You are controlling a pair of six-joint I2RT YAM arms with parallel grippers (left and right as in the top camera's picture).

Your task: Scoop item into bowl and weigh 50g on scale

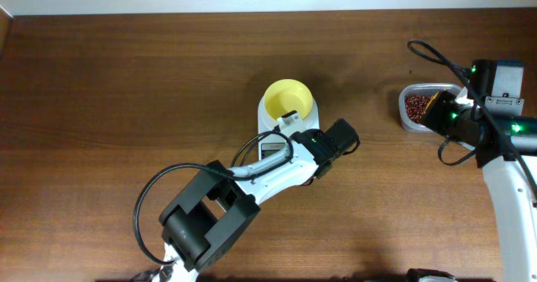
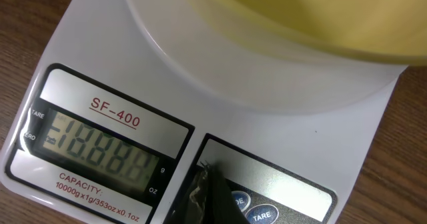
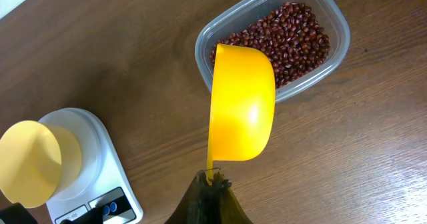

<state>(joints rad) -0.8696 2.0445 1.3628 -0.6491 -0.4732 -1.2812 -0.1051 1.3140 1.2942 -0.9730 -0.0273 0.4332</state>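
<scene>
- My left tool [image 2: 208, 185] is clenched with nothing between its fingers. Its dark tip rests at the left end of the button strip of the scale [image 2: 280, 127].
- Just beside this tip there is a round blue button [image 2: 239, 201], and a second one marked TARE [image 2: 261, 215] is next to it. I cannot tell if the tip really presses anything.
- To the left of the tip, the grey display [image 2: 100, 144] shows a full row of lit digits.
- The bowl [image 2: 300, 17] stands on the scale's round plate. From overhead its inside is plain yellow.
- My right tool [image 3: 210, 189] is clenched on the thin handle of the yellow scoop [image 3: 241, 104].
- The cup of the scoop points away from me and lies over the near rim of the clear tub [image 3: 337, 24]. I cannot tell if something is in the scoop.
- The item [image 3: 290, 37], many small red-brown beans, lies in the tub as a loose layer.
- The tub stands on the brown wooden surface [image 1: 126, 89] at the right side, well apart from the scale and the bowl in the middle.
</scene>
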